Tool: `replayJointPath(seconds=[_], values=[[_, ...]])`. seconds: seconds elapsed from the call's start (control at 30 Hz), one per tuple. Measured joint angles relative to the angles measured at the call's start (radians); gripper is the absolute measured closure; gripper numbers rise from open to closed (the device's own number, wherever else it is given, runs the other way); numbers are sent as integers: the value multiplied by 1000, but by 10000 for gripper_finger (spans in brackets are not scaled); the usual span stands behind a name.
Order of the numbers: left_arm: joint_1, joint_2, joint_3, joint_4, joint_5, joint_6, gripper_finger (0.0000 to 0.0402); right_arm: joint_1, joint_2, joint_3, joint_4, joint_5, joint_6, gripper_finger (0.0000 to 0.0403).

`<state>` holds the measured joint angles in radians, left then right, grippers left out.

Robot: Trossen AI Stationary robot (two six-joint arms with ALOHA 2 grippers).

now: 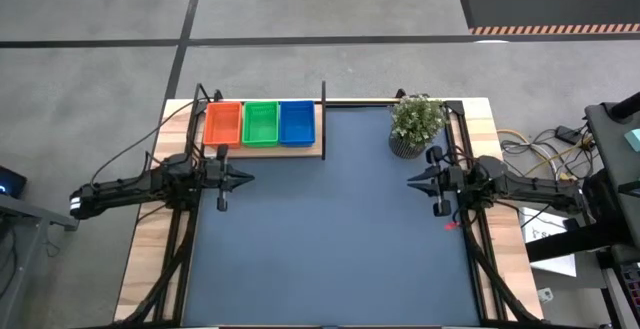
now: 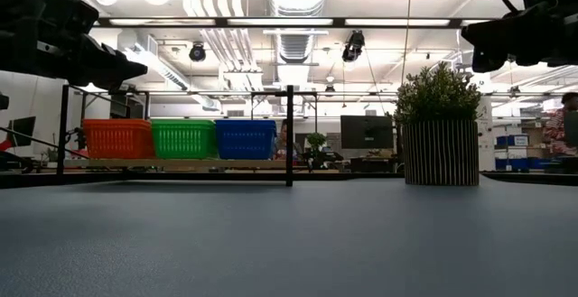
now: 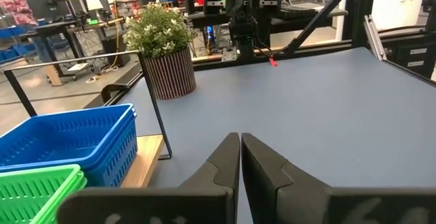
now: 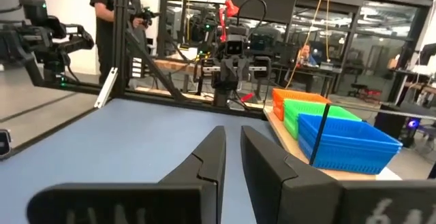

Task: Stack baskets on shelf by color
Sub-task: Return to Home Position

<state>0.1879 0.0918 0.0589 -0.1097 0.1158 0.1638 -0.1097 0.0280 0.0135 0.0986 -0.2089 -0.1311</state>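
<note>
All the baskets are up on the shelf (image 1: 270,151), which sits at the far left of the desk (image 1: 143,259), right along the back edge. They're in three stacks side by side, sorted by color. The orange stack (image 1: 222,124) is at the outer end, the green stack (image 1: 260,124) is in the middle, and the blue stack (image 1: 297,123) is at the inner end, just beside the thin black post (image 1: 323,119). In the low view all three stacks look about the same height.

The potted plant (image 1: 415,125) stands at the far right of the desk, on the corner of the big dark mat (image 1: 330,239), well apart from the shelf.

Neither arm is touching anything. The left arm (image 1: 130,187) reaches in from the left edge, and the left jaws hang just in front of the shelf, pointing across the mat. They're pressed together with nothing between them. The right arm (image 1: 520,183) mirrors it from the right edge, and the right jaws are near the plant, facing the left ones. They're a thin slit apart and also empty. The mat between the two arms is bare.
</note>
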Motion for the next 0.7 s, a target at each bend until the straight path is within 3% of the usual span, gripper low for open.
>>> replayJointPath(seconds=[0.7], values=[[0,6,0,-1,0,0,402,0,0,-1,-17,0,1,365]])
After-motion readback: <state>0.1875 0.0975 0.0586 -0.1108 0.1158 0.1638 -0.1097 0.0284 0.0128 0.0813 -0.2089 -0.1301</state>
